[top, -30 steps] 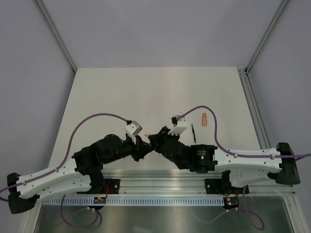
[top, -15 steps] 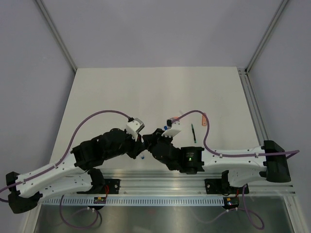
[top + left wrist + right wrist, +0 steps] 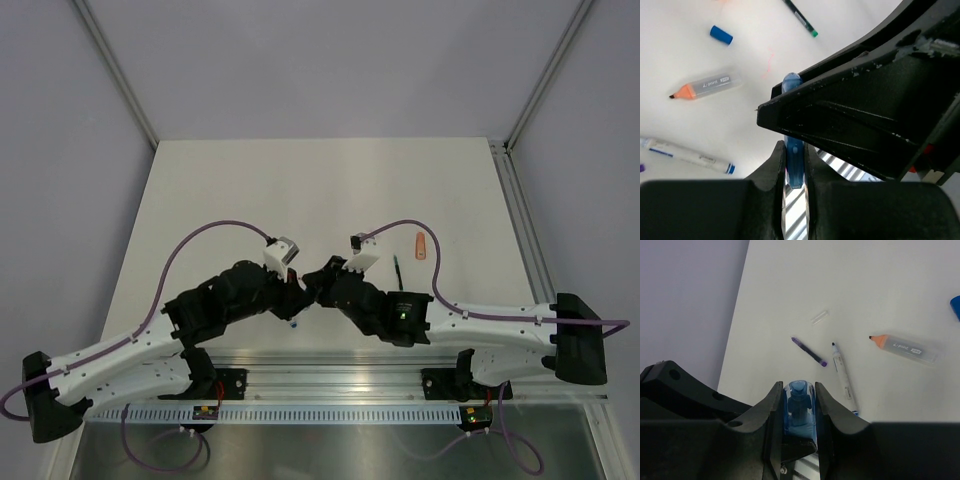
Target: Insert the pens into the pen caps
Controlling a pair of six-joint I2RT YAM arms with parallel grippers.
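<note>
My left gripper (image 3: 795, 147) is shut on a blue pen (image 3: 793, 167). My right gripper (image 3: 800, 390) is shut on a translucent light blue cap (image 3: 800, 402), and a darker blue pen tip shows inside it. In the top view the left gripper (image 3: 296, 290) and right gripper (image 3: 316, 284) meet tip to tip near the table's front middle. On the table lie a clear pen with orange end (image 3: 705, 86), a white pen with blue end (image 3: 687, 154), a thin purple pen (image 3: 809, 351), a green-tipped dark pen (image 3: 800, 17), a blue cap (image 3: 721, 35), a clear cap (image 3: 819, 317) and an orange cap (image 3: 421, 245).
The right gripper's black body (image 3: 875, 105) fills much of the left wrist view. A slotted metal rail (image 3: 330, 370) runs along the table's near edge under both arms. A small blue spot (image 3: 293, 323) lies just in front of the grippers.
The two grippers have stayed tip to tip. The pair dipped toward the near edge half a second ago and is now back a little farther out. Both elbows shifted.
</note>
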